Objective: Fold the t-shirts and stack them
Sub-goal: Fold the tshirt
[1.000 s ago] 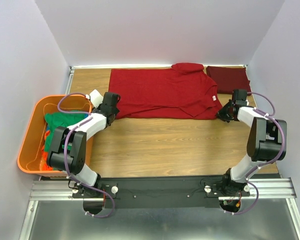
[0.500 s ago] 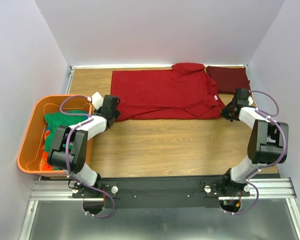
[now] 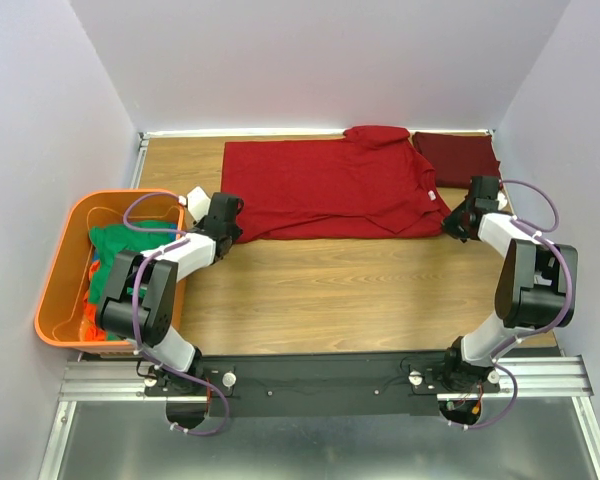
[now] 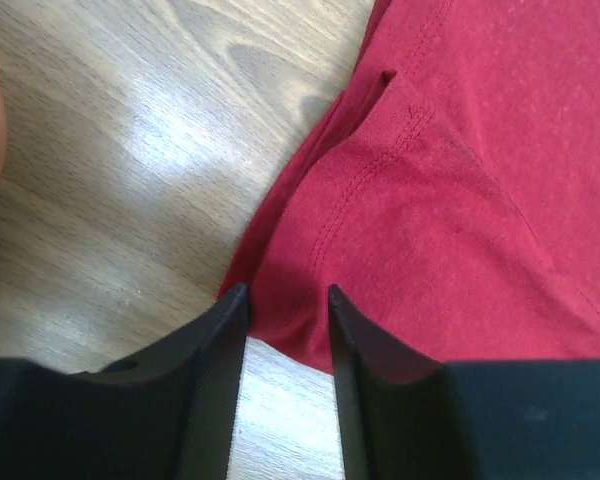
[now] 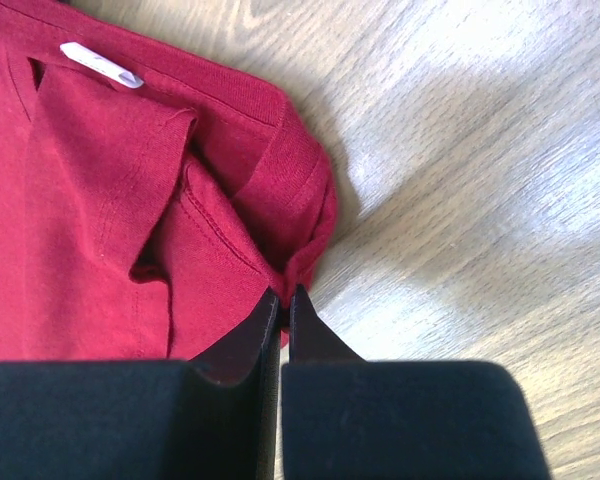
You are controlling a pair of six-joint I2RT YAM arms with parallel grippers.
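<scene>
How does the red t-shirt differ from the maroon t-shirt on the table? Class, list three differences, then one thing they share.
Colour: the red t-shirt is bright red; the maroon t-shirt is darker.
Pose: the red t-shirt lies spread wide; the maroon t-shirt is folded compact.
Contact: the right fingers pinch the red t-shirt's edge; no fingers hold the maroon t-shirt.
Shared: both lie on the wooden table, along its far edge.

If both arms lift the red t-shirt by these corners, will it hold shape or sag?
Likely floppy: the red t-shirt bunches in soft folds at the right fingers, so its middle would probably sag. The thin hem by the left fingers suggests it's light.
</scene>
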